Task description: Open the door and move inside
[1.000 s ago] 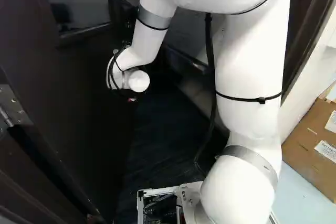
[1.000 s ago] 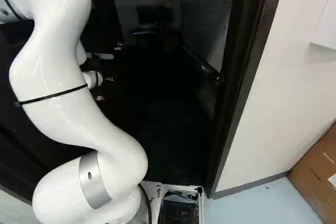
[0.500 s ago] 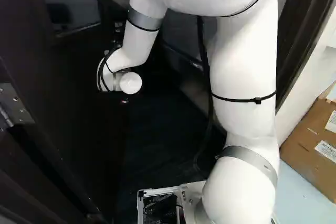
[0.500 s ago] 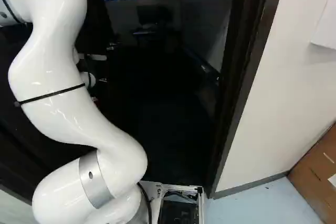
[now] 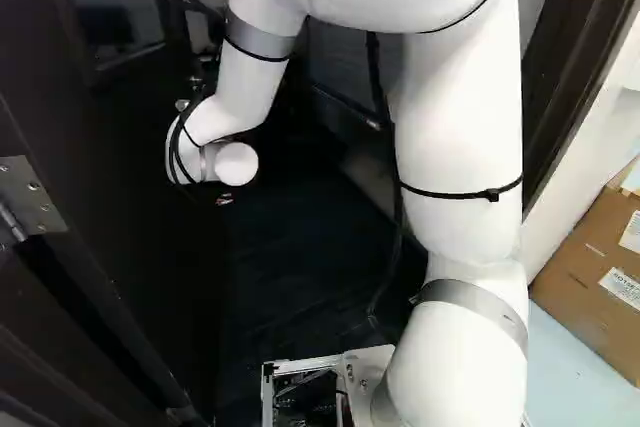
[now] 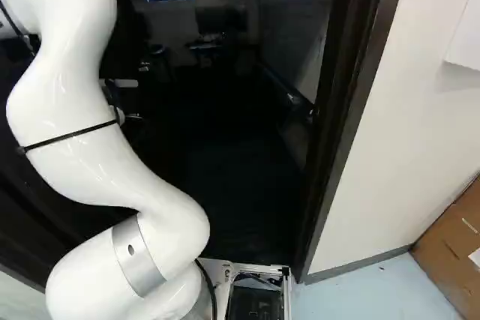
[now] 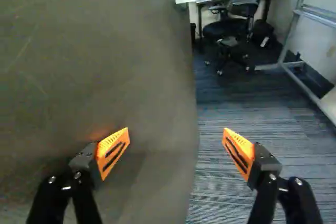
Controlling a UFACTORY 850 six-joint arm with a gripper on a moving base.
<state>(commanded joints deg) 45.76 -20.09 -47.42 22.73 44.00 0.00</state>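
Dark grey, flat-faced door (image 5: 150, 217) is swung open on the left, so I'd call the opening bit mostly done, and what's left is driving the silver-framed base (image 6: 255, 268) from the near side onto the striped blue-grey carpet (image 7: 252, 124). Black gripper (image 7: 176, 132) has its orange-padded fingers spread wide, pinching nothing: one's by the door's face, the other's out past its free edge, can't tell if either touches.
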